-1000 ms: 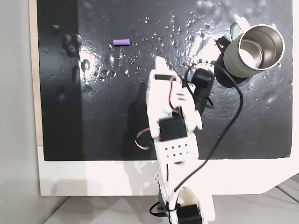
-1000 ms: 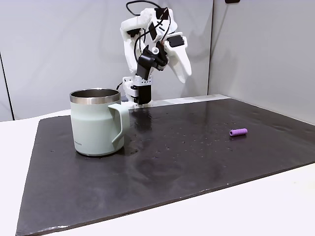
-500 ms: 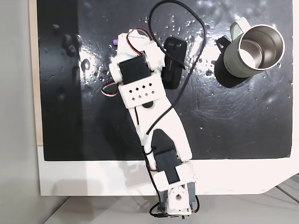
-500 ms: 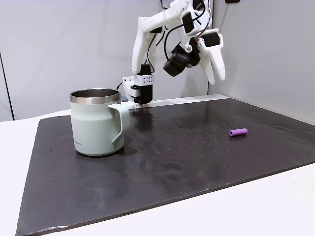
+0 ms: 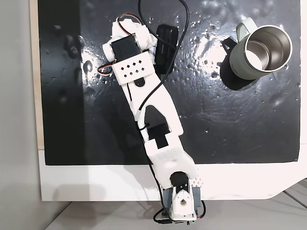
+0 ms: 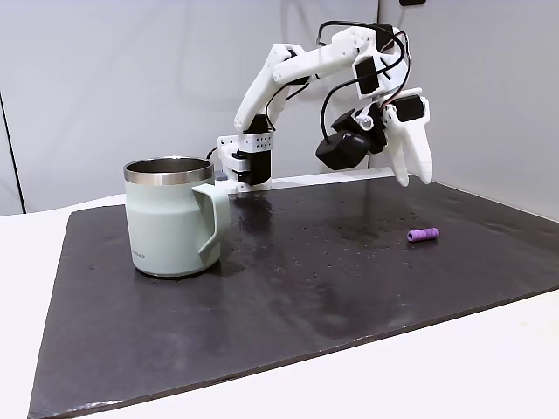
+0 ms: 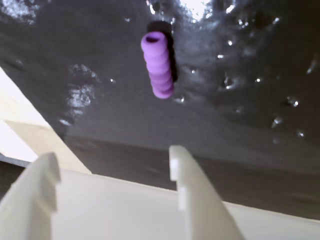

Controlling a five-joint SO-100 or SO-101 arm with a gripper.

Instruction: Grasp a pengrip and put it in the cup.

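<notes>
- The small light-purple ribbed soft tube, the pengrip [image 7: 157,65], lies on its side on the glossy black mat [image 6: 288,288], bare mat all round it; in a fixed view [image 6: 423,235] it sits toward the right of the mat, well apart from the pale greenish-white mug with the steel rim and inside, the cup [image 6: 170,216]
- The white two-finger gripper [image 7: 112,160] hangs above the mat with its jaws parted and nothing between them; in the wrist view the pengrip lies beyond the fingertips [image 7: 176,152], not between them
- Risk: the tube is round and lies free, so a finger landing on it off-centre would likely roll it across the slick mat and out of the jaws
- Risk: in the wrist view the tube's long axis seems to run roughly along the reach of the fingers, and it sits nearer the right fingertip than the middle of the gap, so closing as aligned could clip only one end and flick it away
- Risk: the piece is low and soft; coming down too shallow would close on air, too deep would jam the tips on the mat
- Risk: the cup [image 5: 261,51] stands across the mat from the gripper, so a weak pinch may slip on the long carry, and the handle side or rim could be bumped on approach
</notes>
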